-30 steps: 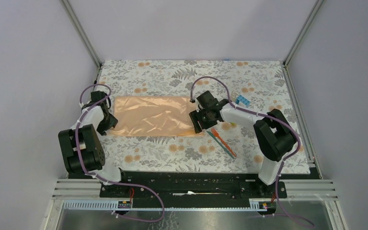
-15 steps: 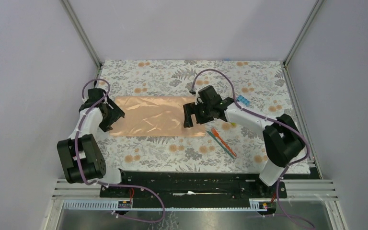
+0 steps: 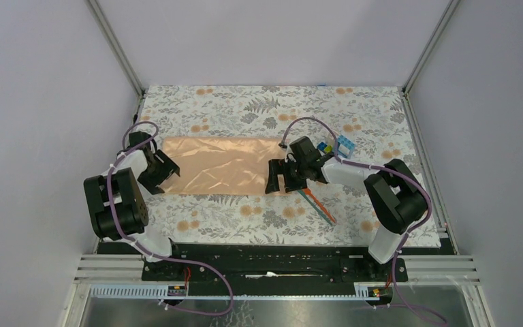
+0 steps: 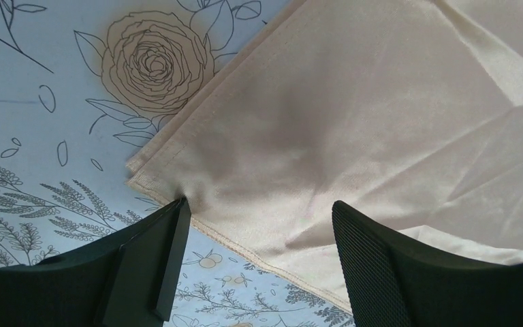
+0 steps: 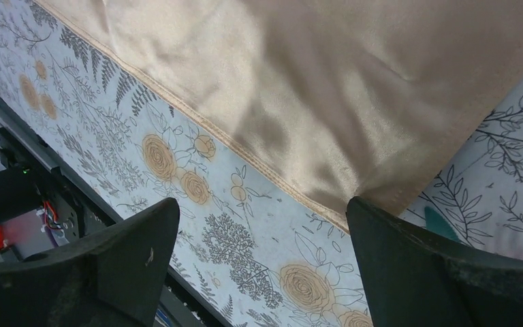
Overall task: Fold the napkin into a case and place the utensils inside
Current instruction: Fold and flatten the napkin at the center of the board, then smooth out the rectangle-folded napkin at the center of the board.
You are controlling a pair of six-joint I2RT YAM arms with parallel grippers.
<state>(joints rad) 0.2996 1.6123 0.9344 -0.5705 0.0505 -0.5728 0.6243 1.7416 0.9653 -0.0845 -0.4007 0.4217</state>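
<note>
I am holding both sets of jaws apart, one at each near corner of the napkin (image 3: 221, 165). It is lying as a long flat rectangle on the floral mat (image 3: 265, 109), its long hems running left to right.

My left gripper (image 4: 260, 218) is straddling the near left corner. One finger (image 4: 143, 272) is sitting right at the stitched hem and the other is hanging over the satin further in. I cannot tell whether either is pressing on the cloth.

My right gripper (image 5: 262, 211) is spanning the near hem by the right corner. One fingertip (image 5: 381, 231) is sitting at the corner itself, and the other is out over the mat toward the table's front rail.

The utensils (image 3: 317, 203), orange and teal side by side, are lying just beside that right corner and slanting toward the near right. The toy blocks (image 3: 334, 145) are sitting behind my right wrist. A broad band of mat is showing beyond the far hem and a narrower one along the near hem.
</note>
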